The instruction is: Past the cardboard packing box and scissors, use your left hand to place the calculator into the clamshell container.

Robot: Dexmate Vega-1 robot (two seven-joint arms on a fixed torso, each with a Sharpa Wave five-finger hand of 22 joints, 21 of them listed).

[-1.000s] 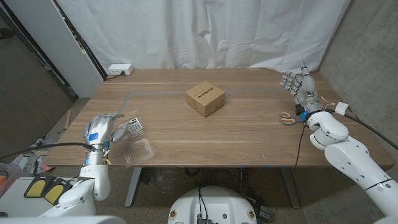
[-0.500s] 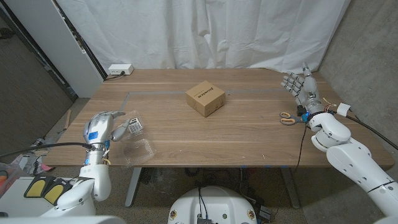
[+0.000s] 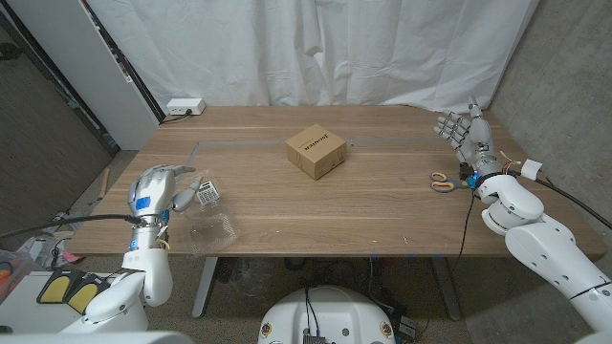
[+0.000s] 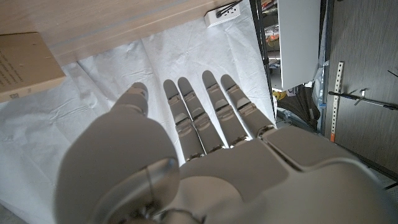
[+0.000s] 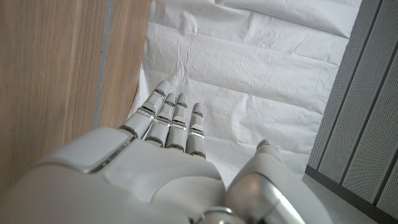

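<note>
We see the wooden table (image 3: pixel 382 205) spanning the head view, with a white curtain (image 3: pixel 316 48) hanging behind its far edge. The cardboard packing box (image 3: pixel 316 153) stands near the table's centre, toward the far side, turned at an angle. The clear clamshell container (image 3: pixel 212 229) lies at the near left, close to the table's front edge; its outline is faint and we cannot tell whether its lid is raised.

The left hand (image 3: pixel 158 189) hovers at the table's near left edge, just left of the calculator (image 3: pixel 207 192). In the left wrist view its fingers (image 4: pixel 193 118) extend straight and apart, holding nothing; from the head view we cannot tell whether a fingertip touches the calculator. The calculator sits in the far half of the clamshell container, well left of the box.

The right hand (image 3: pixel 469 134) stands raised at the far right of the table, fingers spread, holding nothing. The scissors (image 3: pixel 441 181) lie on the table just near of it. A white power strip (image 3: pixel 185 107) rests at the far left corner.
</note>
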